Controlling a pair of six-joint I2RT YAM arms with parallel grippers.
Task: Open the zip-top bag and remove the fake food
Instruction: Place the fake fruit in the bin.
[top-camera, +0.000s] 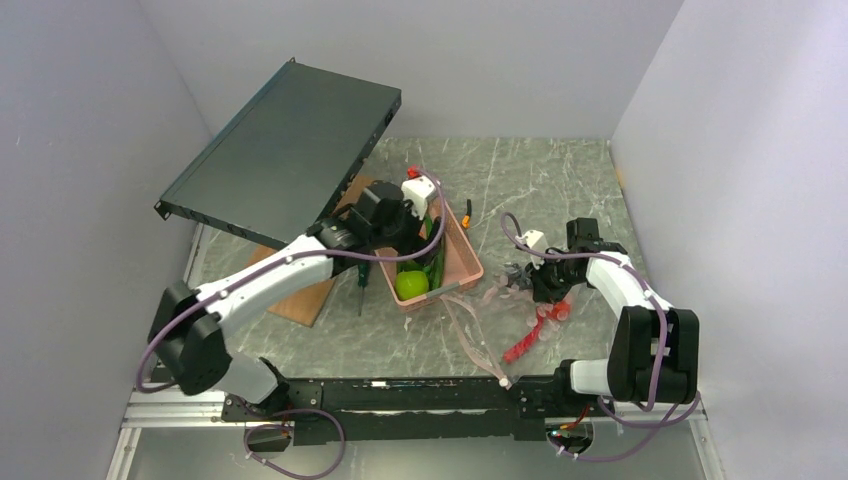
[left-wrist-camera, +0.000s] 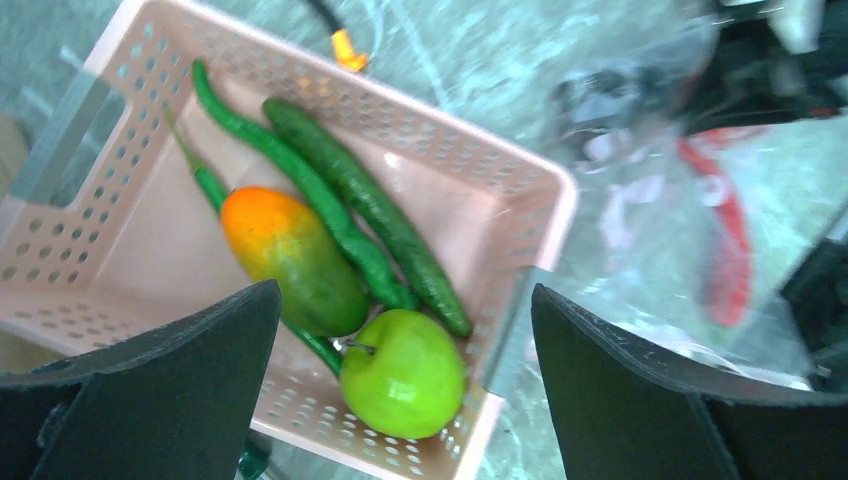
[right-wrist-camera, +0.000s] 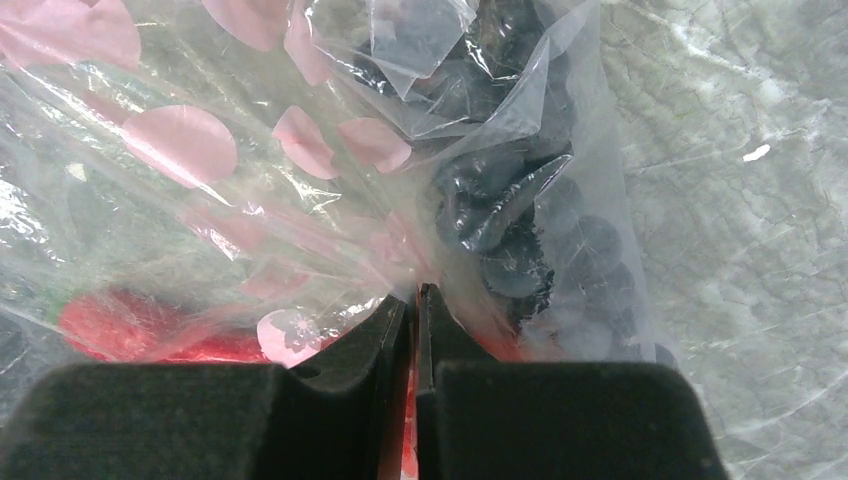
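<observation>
Left wrist: left gripper (left-wrist-camera: 405, 290) spread wide over pink basket (left-wrist-camera: 450, 150) holding apple (left-wrist-camera: 403, 372) and green pods (left-wrist-camera: 360, 200). Right gripper (right-wrist-camera: 413, 300) pinches zip-top bag (right-wrist-camera: 200, 200), right of basket.

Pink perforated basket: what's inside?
The pink basket holds a lime-green plastic apple, an orange-green mango and two long green pods; a thin green stalk runs under the mango. One finger of the left gripper hides part of its near side.

Left arm stretched fwd, left gripper (left-wrist-camera: 405, 300) over pink basket (left-wrist-camera: 420, 125) — jaws wide apart. Right arm bent, right gripper (right-wrist-camera: 415, 295) to basket's right, pinched onto zip-top bag (right-wrist-camera: 200, 200).
</observation>
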